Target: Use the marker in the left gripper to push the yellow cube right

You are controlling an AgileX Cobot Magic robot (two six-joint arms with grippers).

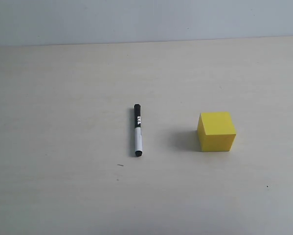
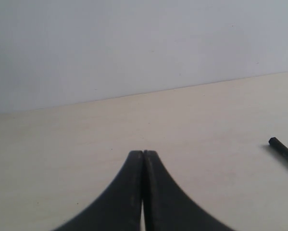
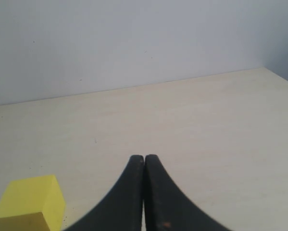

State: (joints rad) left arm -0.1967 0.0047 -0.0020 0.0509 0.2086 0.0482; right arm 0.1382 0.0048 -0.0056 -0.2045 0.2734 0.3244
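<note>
The marker (image 1: 138,130) lies flat on the pale table, black cap pointing to the far side, white barrel toward the near side. The yellow cube (image 1: 216,131) rests on the table a short way to its right. Neither arm shows in the exterior view. In the left wrist view my left gripper (image 2: 143,153) is shut with nothing between its fingers, and the marker's black tip (image 2: 283,150) shows at the frame's edge, apart from it. My right gripper (image 3: 144,157) is also shut and empty, with the yellow cube (image 3: 31,202) off to one side.
The pale wooden table (image 1: 63,88) runs back to a plain grey-white wall (image 1: 146,19). In the right wrist view the table's side edge (image 3: 281,79) is visible. A few small dark specks (image 1: 120,165) mark the surface.
</note>
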